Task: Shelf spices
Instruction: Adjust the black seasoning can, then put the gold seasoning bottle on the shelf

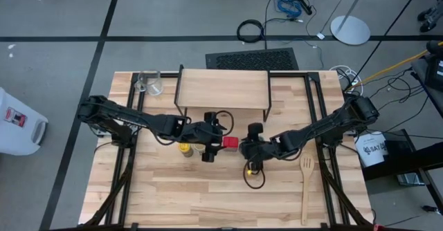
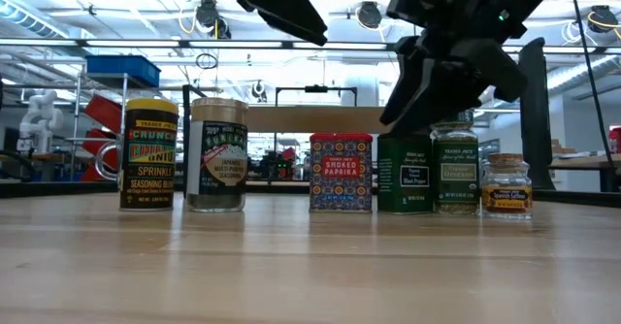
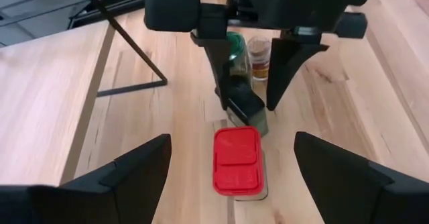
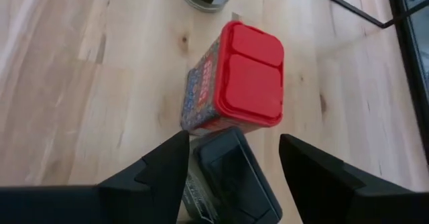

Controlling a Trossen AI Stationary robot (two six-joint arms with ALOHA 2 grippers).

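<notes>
The spices stand upright in a row in front of the shelf (image 1: pixel 221 89). They are a yellow jar (image 2: pixel 148 154), a taller jar (image 2: pixel 216 154), a red square tin (image 2: pixel 341 174), a dark tin (image 2: pixel 405 177), a green-lidded jar (image 2: pixel 454 169) and a tiny brown jar (image 2: pixel 506 183). My right gripper (image 4: pixel 232 140) slants down from the table's right. Its fingers stand on either side of the dark tin (image 4: pixel 231 174). My left gripper (image 3: pixel 232 143) hangs open above the table, just left of the red tin (image 3: pixel 236 160), with nothing between its fingers. My right gripper straddles the top of the dark tin (image 3: pixel 244 106), coming from above at a slant. A gap shows beside one finger. The other finger lies close along the tin's side, and I cannot tell whether it touches. The tin stands upright on the table.
A clear glass cup (image 1: pixel 149 83) stands at the far left beside the shelf. A wooden spatula (image 1: pixel 306 182) lies near the right edge. The two grippers face each other closely across the red tin (image 1: pixel 230 142). Bare tabletop lies toward the near edge.
</notes>
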